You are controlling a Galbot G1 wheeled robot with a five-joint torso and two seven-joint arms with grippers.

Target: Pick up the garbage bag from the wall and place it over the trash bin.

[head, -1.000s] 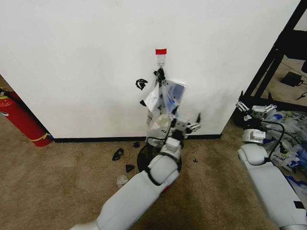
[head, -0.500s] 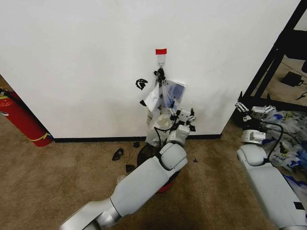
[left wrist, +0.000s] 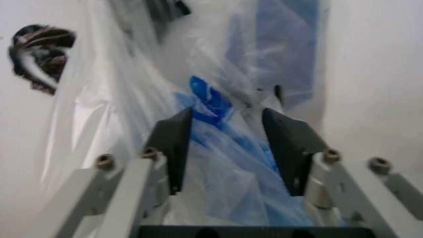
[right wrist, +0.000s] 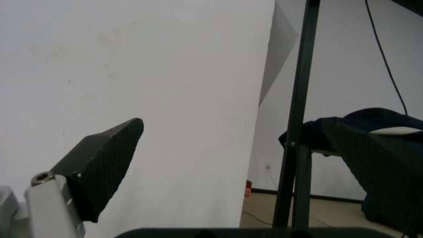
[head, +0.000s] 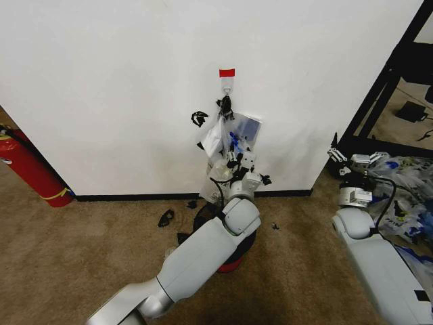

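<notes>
You find no text, label, brand or number that can be read here. The garbage bag on the wall carries blue patches and dark marks, but none of it resolves into letters.

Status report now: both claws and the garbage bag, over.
Left claw closing, straddling hanging garbage bag. Right claw open, idle by the shelf. Nothing blocking.

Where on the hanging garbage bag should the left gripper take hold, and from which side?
Probably the bunched plastic below the hook, approached head-on from the room side. The garbage bag hangs flat against the wall, and the left gripper is already closing around a blue fold, so pinching there gathers loose film.
</notes>
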